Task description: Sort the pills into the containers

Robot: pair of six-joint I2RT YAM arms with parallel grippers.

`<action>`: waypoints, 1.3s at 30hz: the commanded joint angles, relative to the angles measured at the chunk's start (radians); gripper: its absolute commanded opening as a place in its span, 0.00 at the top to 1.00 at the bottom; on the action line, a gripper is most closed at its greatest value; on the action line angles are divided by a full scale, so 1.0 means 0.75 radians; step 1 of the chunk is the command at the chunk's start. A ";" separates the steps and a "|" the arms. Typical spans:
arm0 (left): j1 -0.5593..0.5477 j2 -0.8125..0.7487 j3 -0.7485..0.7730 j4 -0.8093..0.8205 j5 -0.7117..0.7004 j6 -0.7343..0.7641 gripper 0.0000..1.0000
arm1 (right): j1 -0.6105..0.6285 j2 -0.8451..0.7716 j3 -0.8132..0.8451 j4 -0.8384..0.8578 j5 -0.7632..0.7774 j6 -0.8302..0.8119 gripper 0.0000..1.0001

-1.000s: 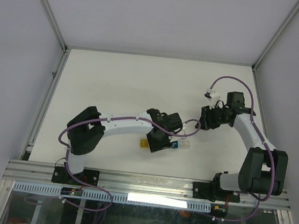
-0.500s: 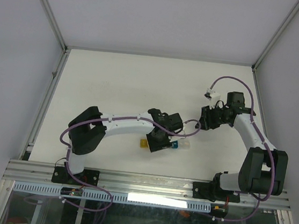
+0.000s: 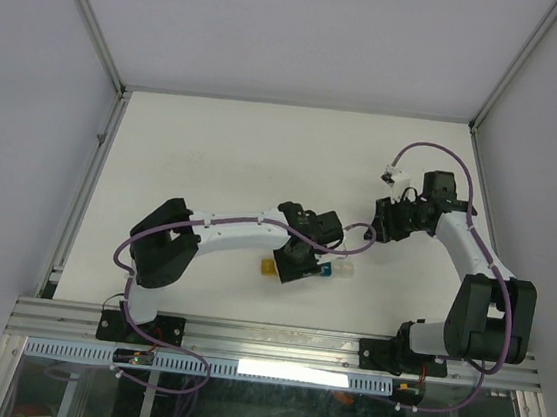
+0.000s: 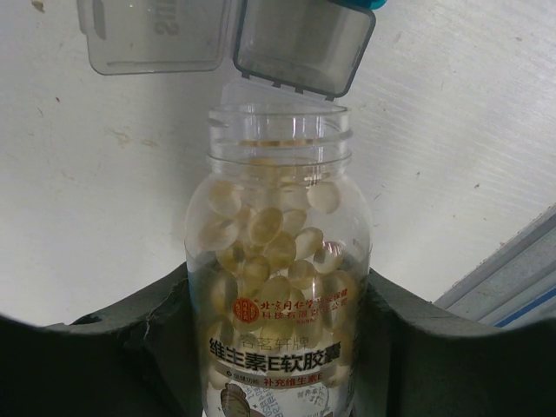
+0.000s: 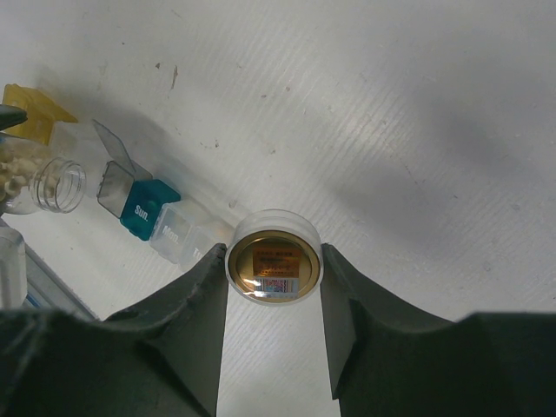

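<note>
— Any room to pass?
— Across the far half of the table, yes. Nearer, the left arm lay over the pill box, whose raised lids stood right before the bottle's mouth.

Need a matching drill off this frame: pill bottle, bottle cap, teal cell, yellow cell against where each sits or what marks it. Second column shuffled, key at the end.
Things
1. pill bottle
2. bottle cap
3. teal cell
4. yellow cell

Place or mark
A. gripped in the right claw
B. marked "Sun"
C. gripped in the left claw, mouth uncapped
D. at the far left edge of the right wrist view

Pairs: 1-C, 2-A, 3-B, 4-D
</note>
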 commanded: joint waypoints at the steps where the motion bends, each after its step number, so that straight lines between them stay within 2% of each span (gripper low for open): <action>1: 0.005 0.007 0.086 -0.047 -0.028 -0.006 1.00 | -0.012 0.002 0.050 0.008 -0.035 -0.012 0.84; 4: -0.005 -0.013 0.040 0.015 -0.027 0.025 1.00 | -0.013 0.001 0.049 0.007 -0.037 -0.013 0.84; 7: -0.032 0.031 0.130 -0.059 0.003 -0.010 1.00 | -0.013 0.000 0.048 0.008 -0.035 -0.012 0.84; 9: -0.011 -0.016 0.050 0.034 -0.027 0.017 1.00 | -0.014 0.001 0.050 0.007 -0.036 -0.014 0.84; 11: 0.000 0.029 0.100 -0.056 -0.006 -0.009 1.00 | -0.015 0.001 0.046 0.008 -0.035 -0.014 0.84; 14: -0.017 0.002 0.060 0.014 -0.022 0.010 1.00 | -0.015 0.006 0.051 0.005 -0.039 -0.014 0.84; 16: -0.028 0.048 0.130 -0.087 -0.012 -0.027 1.00 | -0.014 0.006 0.050 0.004 -0.036 -0.014 0.84; 17: -0.060 0.033 0.135 -0.056 -0.008 -0.014 1.00 | -0.014 0.004 0.048 0.005 -0.037 -0.013 0.84; 19: -0.013 -0.006 0.020 0.035 -0.024 0.012 1.00 | -0.015 0.003 0.048 0.003 -0.038 -0.014 0.84; 21: 0.024 0.036 0.062 -0.049 0.002 -0.010 1.00 | -0.016 0.002 0.048 0.003 -0.037 -0.014 0.84; 23: -0.023 0.024 0.088 -0.036 0.000 -0.005 1.00 | -0.017 0.003 0.048 0.003 -0.037 -0.014 0.84; 25: 0.007 0.018 0.043 -0.004 -0.019 0.012 1.00 | -0.018 0.004 0.049 0.005 -0.042 -0.014 0.83; 27: -0.017 0.055 0.134 -0.095 -0.007 -0.023 1.00 | -0.020 0.004 0.050 -0.003 -0.036 -0.015 0.83; 29: -0.046 -0.002 0.066 0.000 -0.020 0.006 1.00 | -0.023 -0.001 0.044 0.004 -0.042 -0.016 0.83; 31: 0.014 0.027 0.049 -0.055 -0.015 -0.017 1.00 | -0.025 0.001 0.048 -0.002 -0.045 -0.016 0.83; 39: 0.020 -0.067 -0.043 0.068 -0.030 -0.019 1.00 | -0.025 0.001 0.046 -0.005 -0.053 -0.018 0.83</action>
